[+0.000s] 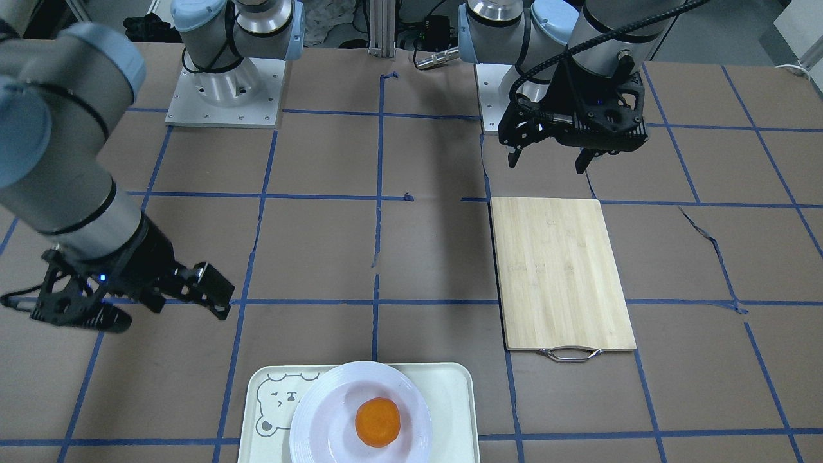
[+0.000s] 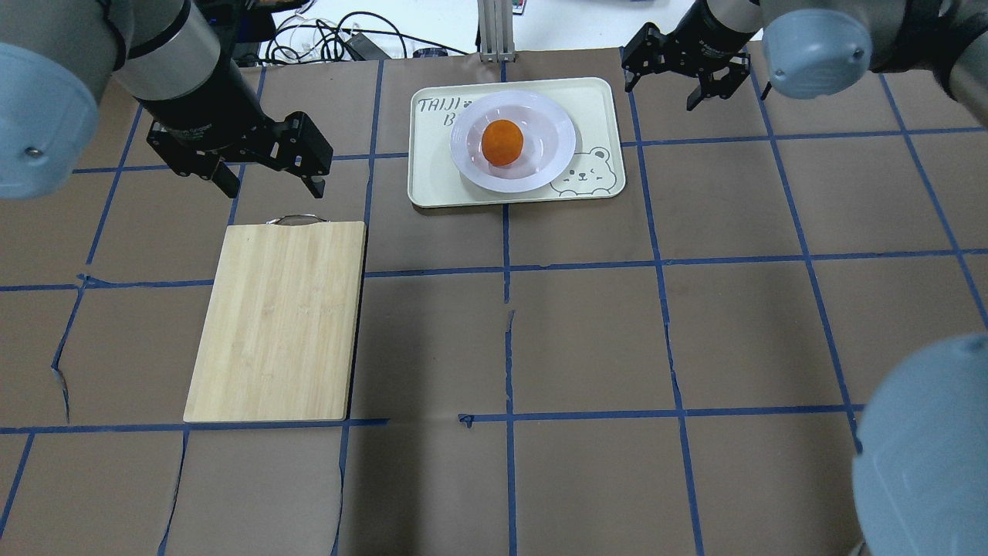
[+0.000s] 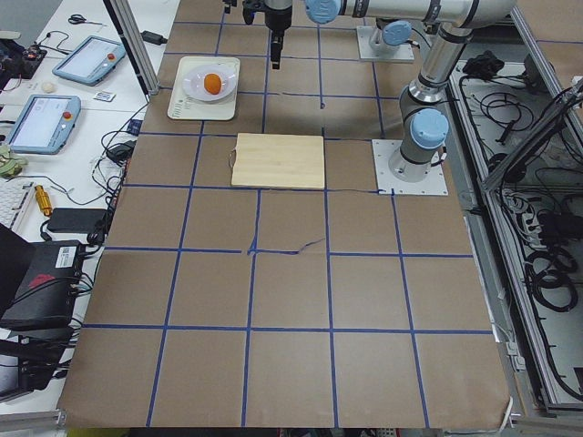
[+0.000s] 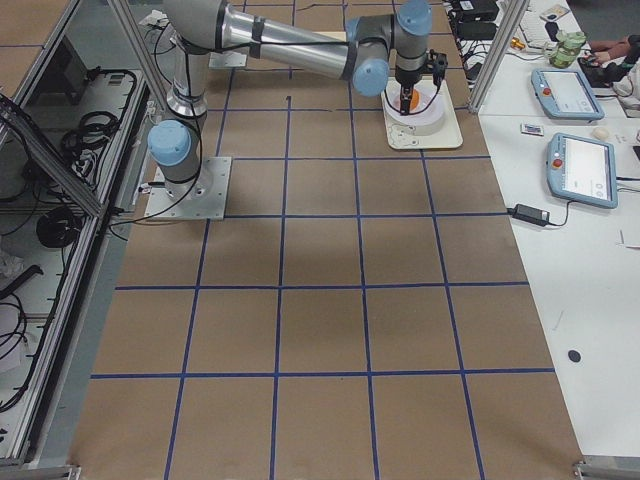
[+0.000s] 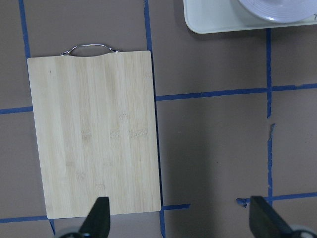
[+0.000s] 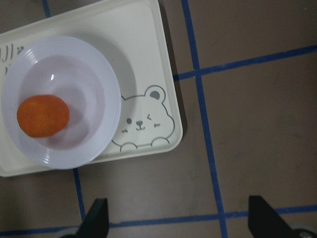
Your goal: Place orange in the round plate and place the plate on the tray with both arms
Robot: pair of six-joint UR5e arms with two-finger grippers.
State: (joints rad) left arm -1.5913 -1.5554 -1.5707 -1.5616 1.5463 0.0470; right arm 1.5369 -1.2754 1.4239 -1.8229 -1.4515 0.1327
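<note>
The orange [image 1: 378,421] [image 2: 502,142] [image 6: 43,115] lies in the sunken centre of the round white plate [image 1: 307,426] [image 2: 559,144] [image 6: 112,99]. That plate stands on the cream tray [image 1: 451,399] [image 2: 434,171] [image 6: 148,49] with the bear face, at the table's far middle in the overhead view. My left gripper [image 2: 274,189] [image 1: 547,166] [image 5: 181,223] hangs open and holds nothing, left of the tray, over the board's handle end. Just right of the tray's far corner, my right gripper [image 2: 660,94] [image 1: 170,315] [image 6: 178,220] is open too, with nothing between its fingers.
A bamboo cutting board [image 2: 282,316] [image 1: 559,270] [image 5: 94,129] with a metal handle lies on the table's left half. Brown paper with blue tape lines covers the table. Tablets and cables sit on a side bench [image 3: 55,109] beyond the tray.
</note>
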